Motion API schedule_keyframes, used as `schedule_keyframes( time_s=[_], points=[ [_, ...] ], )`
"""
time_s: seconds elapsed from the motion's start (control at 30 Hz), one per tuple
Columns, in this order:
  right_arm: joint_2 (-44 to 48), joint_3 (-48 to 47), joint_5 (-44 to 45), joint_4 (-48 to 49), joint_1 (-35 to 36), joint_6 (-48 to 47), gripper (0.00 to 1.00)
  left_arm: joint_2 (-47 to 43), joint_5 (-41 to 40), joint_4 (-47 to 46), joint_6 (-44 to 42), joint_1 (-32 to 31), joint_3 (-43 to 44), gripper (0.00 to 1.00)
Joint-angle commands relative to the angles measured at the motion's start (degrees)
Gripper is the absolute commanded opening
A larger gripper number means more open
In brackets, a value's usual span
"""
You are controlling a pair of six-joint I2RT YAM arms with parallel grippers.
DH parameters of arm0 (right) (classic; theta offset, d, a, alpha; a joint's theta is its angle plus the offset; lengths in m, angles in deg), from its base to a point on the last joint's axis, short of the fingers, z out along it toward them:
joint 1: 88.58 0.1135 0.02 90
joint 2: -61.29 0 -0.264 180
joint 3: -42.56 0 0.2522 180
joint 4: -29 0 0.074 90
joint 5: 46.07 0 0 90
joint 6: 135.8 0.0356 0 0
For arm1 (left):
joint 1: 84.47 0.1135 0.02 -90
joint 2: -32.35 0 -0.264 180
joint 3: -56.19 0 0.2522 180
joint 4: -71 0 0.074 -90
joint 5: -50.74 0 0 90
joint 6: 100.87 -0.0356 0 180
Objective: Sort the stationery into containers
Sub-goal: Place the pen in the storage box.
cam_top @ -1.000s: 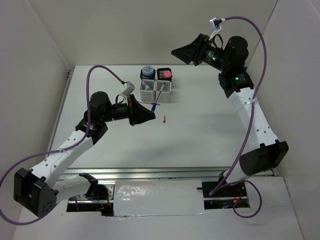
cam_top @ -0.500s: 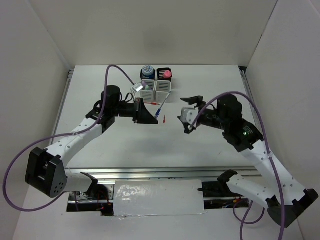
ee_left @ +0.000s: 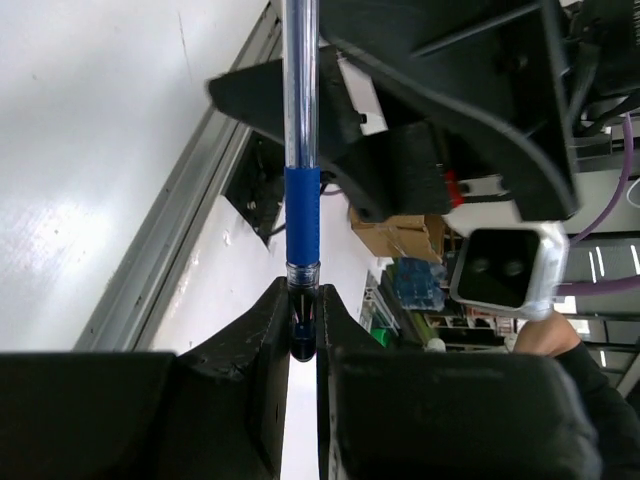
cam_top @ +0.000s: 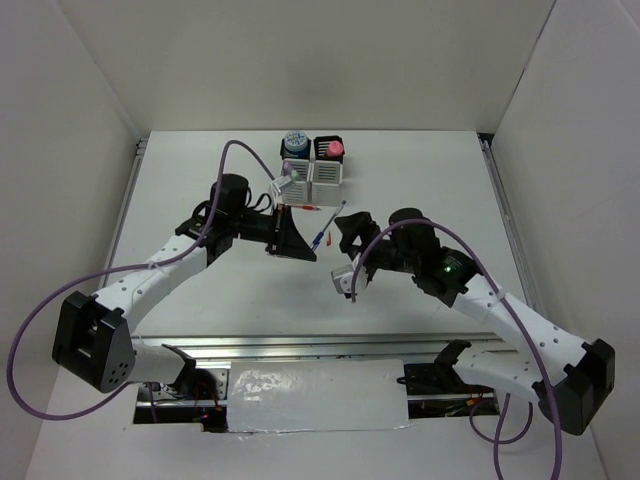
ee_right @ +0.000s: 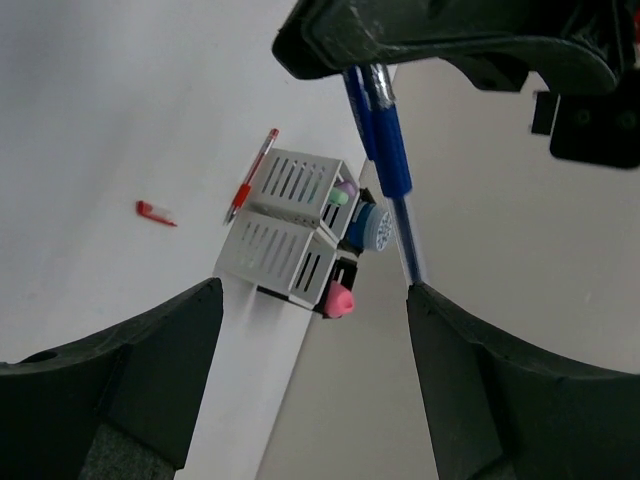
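Observation:
My left gripper (cam_top: 306,246) is shut on the blue pen (cam_top: 321,237) and holds it above the table; the left wrist view shows the pen's (ee_left: 302,200) end pinched between the jaws (ee_left: 303,300). My right gripper (cam_top: 347,229) is open and empty just right of the pen, which passes by its right finger in the right wrist view (ee_right: 392,180). The containers (cam_top: 312,166) stand at the back, holding a blue roll (cam_top: 294,142), a pink-capped tube (cam_top: 335,150) and pastel sticks (ee_right: 342,193). A red pen (ee_right: 250,180) lies beside the front white cup.
A small red cap (ee_right: 156,212) lies loose on the table in front of the containers. White walls close in the table on the left, back and right. A metal rail (cam_top: 300,345) runs along the near edge.
My right arm has swung down from the back right to the middle, facing the left gripper. My left gripper has moved slightly lower and toward the front with the blue pen.

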Motion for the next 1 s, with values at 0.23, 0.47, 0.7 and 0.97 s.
schedule_keyframes(
  time_s=[0.23,0.47,0.7,0.97],
  points=[
    [-3.30,2.49,4.05,15.90,5.12,-6.43,0.77,-0.22,2.65,3.04,-1.52,-0.52,-1.72,0.08],
    [-0.23,4.42,4.31,14.59,6.26,-5.81,0.71,0.83,4.49,4.01,-2.14,0.27,-1.37,0.04],
    [-1.45,4.86,4.05,13.35,6.44,-5.90,0.51,1.63,6.96,2.16,-2.66,-2.10,-0.67,0.16],
    [-3.65,2.32,3.87,14.32,6.26,2.00,0.04,-0.39,6.17,5.92,-8.63,-1.84,0.46,0.47]
  ],
)
